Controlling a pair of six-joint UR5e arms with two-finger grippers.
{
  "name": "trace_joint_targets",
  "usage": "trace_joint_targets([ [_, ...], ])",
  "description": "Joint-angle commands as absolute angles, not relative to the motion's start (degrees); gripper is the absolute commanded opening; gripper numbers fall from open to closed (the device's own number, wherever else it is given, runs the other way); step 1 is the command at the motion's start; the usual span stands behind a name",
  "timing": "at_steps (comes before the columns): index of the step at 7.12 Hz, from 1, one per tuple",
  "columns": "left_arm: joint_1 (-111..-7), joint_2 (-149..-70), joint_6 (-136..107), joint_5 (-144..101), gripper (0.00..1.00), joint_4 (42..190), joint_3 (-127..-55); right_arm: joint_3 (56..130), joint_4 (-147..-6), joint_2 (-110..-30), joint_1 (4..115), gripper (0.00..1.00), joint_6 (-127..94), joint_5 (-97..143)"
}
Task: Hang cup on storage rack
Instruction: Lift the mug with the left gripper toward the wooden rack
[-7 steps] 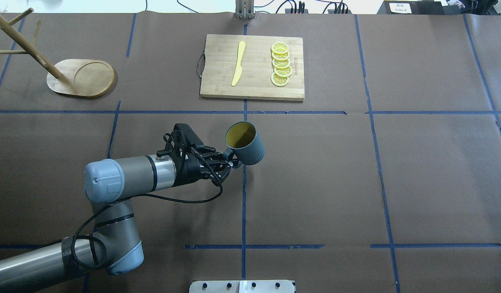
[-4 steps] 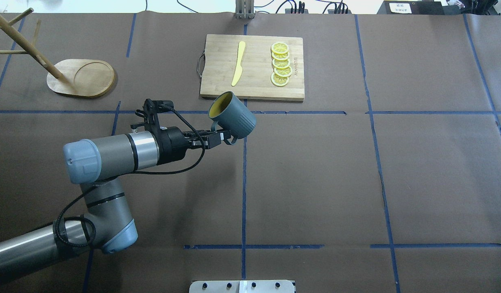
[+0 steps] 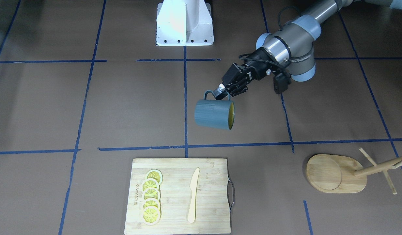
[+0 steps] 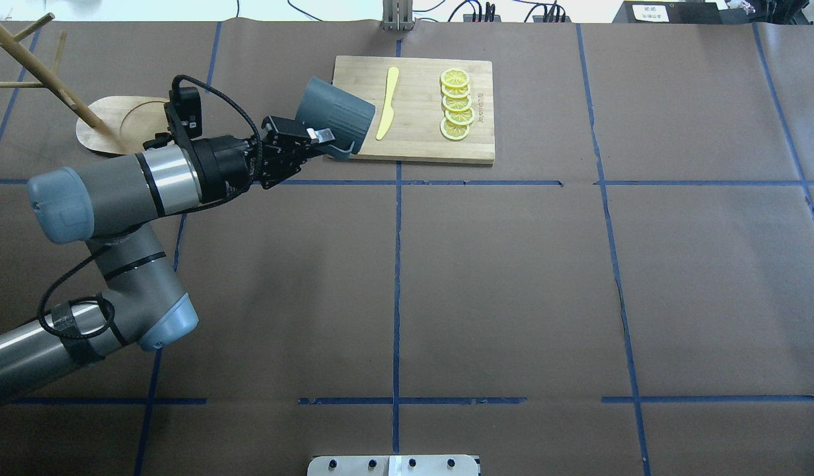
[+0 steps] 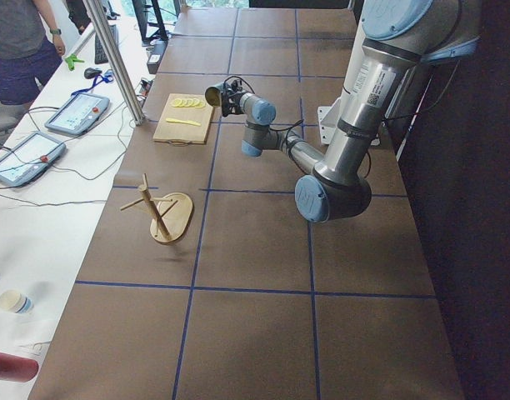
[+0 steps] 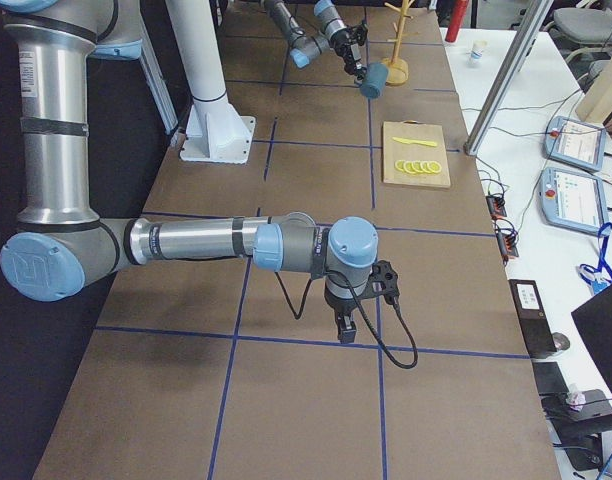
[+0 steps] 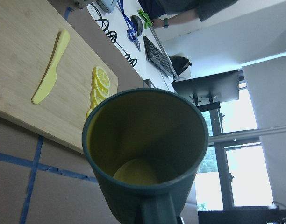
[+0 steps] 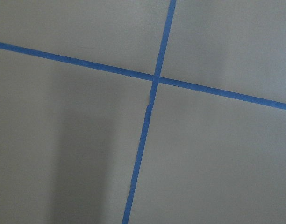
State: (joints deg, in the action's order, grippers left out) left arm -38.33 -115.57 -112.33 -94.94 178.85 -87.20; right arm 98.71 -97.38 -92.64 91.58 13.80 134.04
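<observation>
Transit step: left gripper [image 4: 316, 137] pinched shut on the tipped cup's [image 4: 334, 114] handle, next threading it over a storage rack [image 4: 47, 73] peg.

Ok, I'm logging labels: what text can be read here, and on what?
On the cutting board, a brand mark beside the lemon slices: too small to read.
On the black box, a white label: blurred.
On the left arm, a sticker: too small to read.
On the cup: no lettering shows.
</observation>
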Motion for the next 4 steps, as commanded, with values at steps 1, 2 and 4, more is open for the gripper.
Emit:
trace_joint_targets([
  [1, -44.88, -114.61, -127.81, -94.83, 0.0, 180.96, -87.19, 98.88, -97.38, -92.64, 91.58, 1.0, 13.89, 134.56],
  [2, -48.83, -114.26, -135.97, -94.83, 0.0, 181.05, -87.19, 98.96, -97.38, -92.64, 91.58, 1.0, 13.8, 134.56],
  [4, -54.12, -111.81, -147.79, -94.83, 0.0, 184.64, -86.84, 98.96, -97.38, -92.64, 91.58, 1.0, 13.8, 134.56],
])
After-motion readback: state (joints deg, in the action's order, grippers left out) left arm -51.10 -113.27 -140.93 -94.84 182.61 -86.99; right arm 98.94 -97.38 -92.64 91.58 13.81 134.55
